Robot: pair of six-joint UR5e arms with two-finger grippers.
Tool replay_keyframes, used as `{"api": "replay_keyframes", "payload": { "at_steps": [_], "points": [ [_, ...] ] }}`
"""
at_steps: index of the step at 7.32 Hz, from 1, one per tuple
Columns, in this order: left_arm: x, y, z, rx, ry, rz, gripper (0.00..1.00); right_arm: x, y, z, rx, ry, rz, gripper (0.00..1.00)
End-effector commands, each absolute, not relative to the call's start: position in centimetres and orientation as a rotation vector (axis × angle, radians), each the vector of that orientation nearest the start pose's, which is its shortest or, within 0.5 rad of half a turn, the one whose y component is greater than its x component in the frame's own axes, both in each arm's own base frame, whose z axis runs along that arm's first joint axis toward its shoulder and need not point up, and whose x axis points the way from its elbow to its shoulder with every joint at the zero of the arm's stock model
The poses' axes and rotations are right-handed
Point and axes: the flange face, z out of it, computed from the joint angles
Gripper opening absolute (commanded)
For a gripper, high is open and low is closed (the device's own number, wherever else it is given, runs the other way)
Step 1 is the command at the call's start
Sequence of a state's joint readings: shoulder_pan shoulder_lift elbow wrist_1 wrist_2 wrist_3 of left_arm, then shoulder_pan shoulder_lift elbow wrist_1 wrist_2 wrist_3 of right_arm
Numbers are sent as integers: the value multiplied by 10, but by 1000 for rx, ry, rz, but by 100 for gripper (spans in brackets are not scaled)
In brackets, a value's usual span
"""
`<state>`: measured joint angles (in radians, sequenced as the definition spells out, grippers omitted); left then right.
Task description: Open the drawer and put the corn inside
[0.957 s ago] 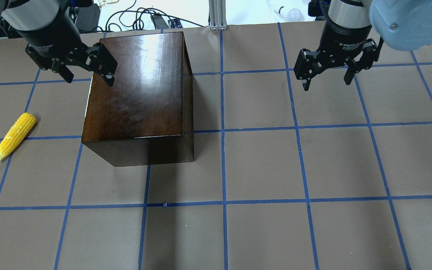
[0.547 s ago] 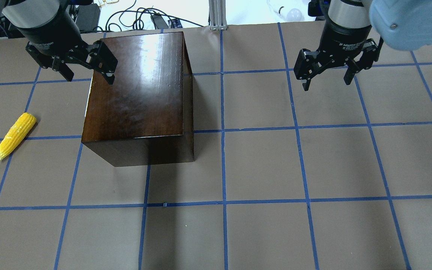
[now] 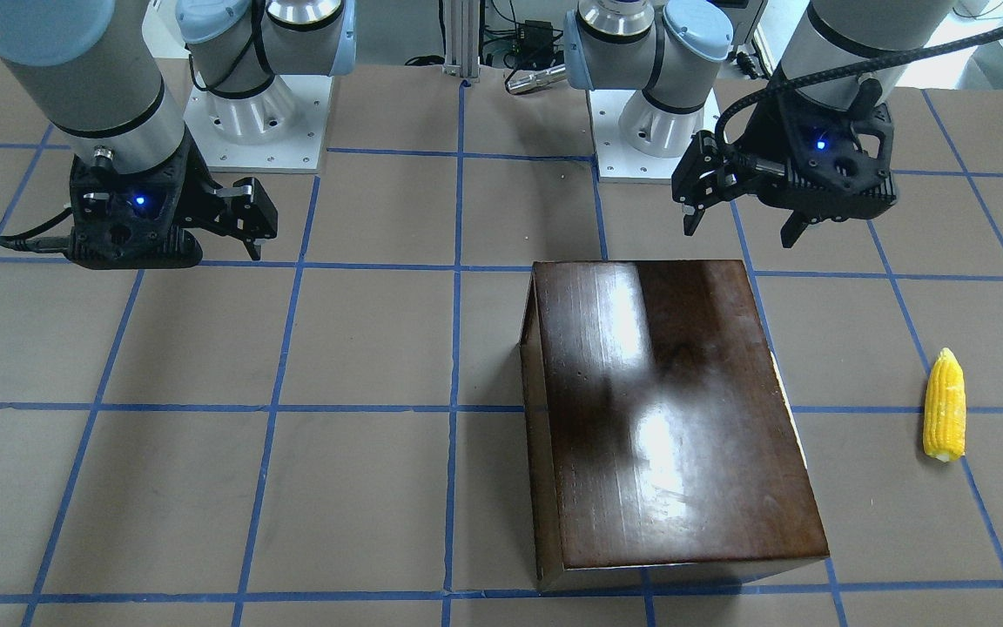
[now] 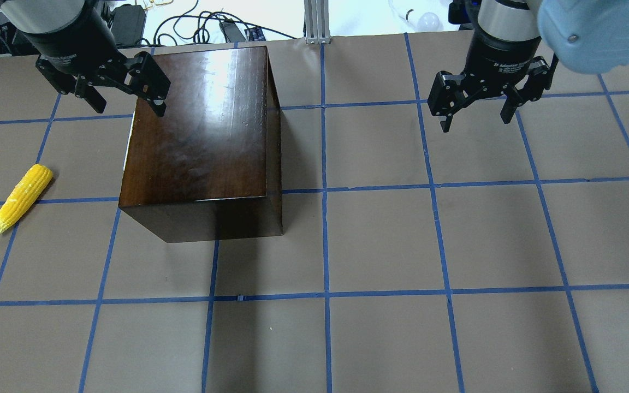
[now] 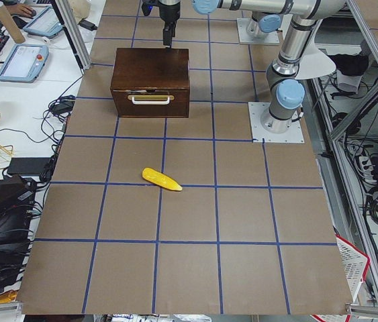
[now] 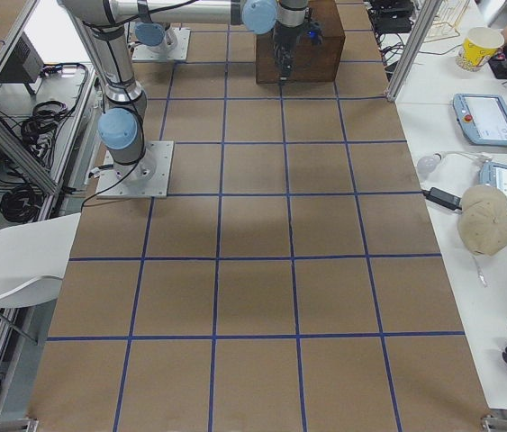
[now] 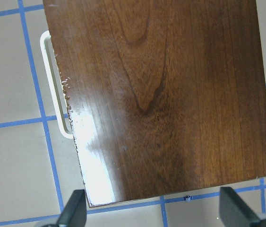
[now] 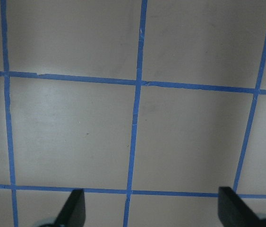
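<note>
Left gripper (image 4: 129,111) hovers over the box (image 4: 200,136) at its robot-side end, near the corner on the handle side, jaws spread wide, nothing between them. Right gripper (image 4: 475,125) hangs over bare table (image 4: 380,240), well apart from the box, jaws also wide and empty; its wrist view shows only brown surface and blue tape lines (image 8: 133,127). The drawer (image 5: 150,102) is closed, its dark front flush with the box and facing the robot's left. The whitish handle (image 7: 52,85) sticks out past the top's edge in the left wrist view. The corn (image 4: 22,199) lies flat on the table on the drawer-front side, well apart from the box, with neither gripper touching it.
</note>
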<state>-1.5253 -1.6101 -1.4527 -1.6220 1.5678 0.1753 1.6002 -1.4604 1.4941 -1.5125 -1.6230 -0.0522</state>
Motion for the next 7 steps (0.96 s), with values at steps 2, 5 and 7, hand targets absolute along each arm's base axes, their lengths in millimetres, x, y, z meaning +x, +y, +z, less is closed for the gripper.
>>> {"api": "replay_keyframes", "payload": {
  "at_steps": [2,5,7],
  "points": [
    [-102,-524,524,207,3130,-67,100,143,-525,463,-133,3186,148,100],
    [-22,-553,495,153,3159,11,100,143,-525,464,-133,3187,145,100],
    [44,-565,469,78,3246,47,100,143,-525,463,-133,3186,148,100]
  ]
}}
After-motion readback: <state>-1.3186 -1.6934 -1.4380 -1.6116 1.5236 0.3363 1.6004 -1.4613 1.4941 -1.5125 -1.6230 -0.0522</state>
